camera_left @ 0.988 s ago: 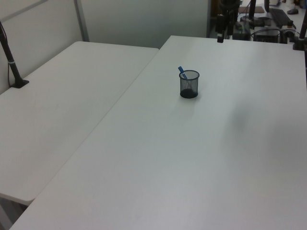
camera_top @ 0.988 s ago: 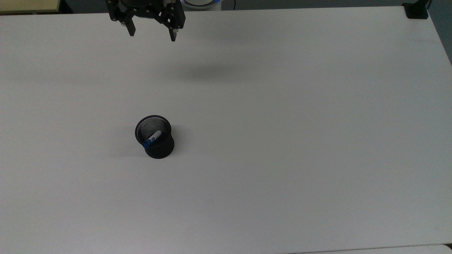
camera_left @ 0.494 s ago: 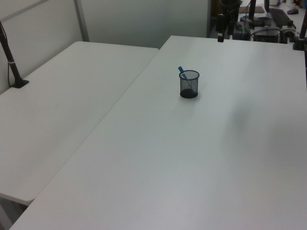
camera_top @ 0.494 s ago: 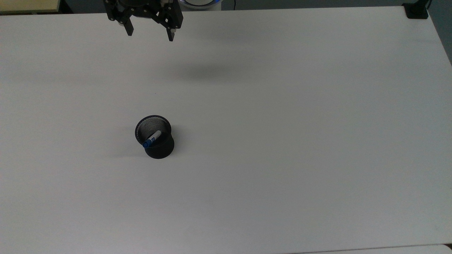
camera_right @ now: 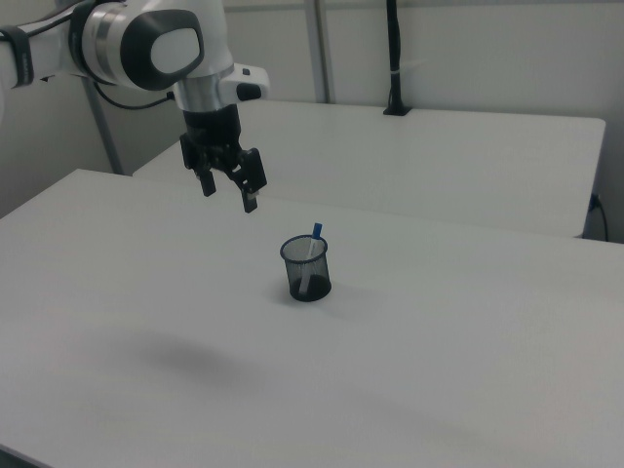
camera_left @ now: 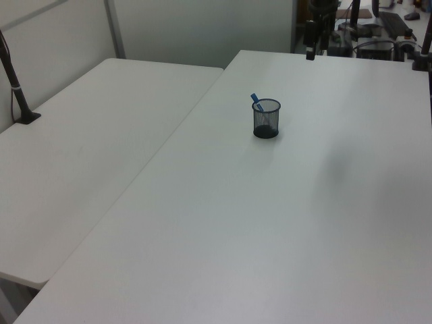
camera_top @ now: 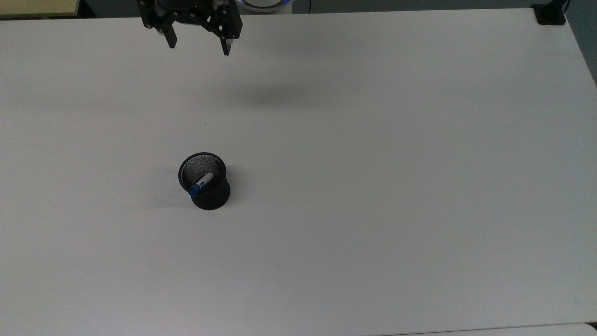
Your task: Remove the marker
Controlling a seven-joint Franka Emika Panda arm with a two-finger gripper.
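A slim white-barrelled marker with a blue cap [camera_top: 200, 183] [camera_left: 256, 102] [camera_right: 312, 249] is standing tilted inside a black wire-mesh cup [camera_top: 205, 186] [camera_left: 266, 119] [camera_right: 306, 268], with its blue end leaning on the rim and poking just above it. The cup is sitting upright on a broad white counter [camera_top: 373, 163] [camera_left: 283, 216] [camera_right: 409, 370], a little toward the top view's left of centre.

The black two-finger gripper [camera_top: 199, 46] [camera_right: 226, 197] of the white robot arm [camera_right: 146, 44] is hanging in the air, well apart from the cup. In the top view it is showing at the upper edge, above the cup. In the right view it is hovering higher than the cup's rim and off toward the right view's left. Its jaws are standing wide apart and holding nothing.

A soft shadow [camera_top: 275, 95] is lying on the bare counter between the gripper and the cup in the top view. A second white table [camera_left: 88, 142] [camera_right: 429, 156] is standing alongside, with a dark post [camera_left: 15, 88] [camera_right: 394, 58] clamped at its edge.
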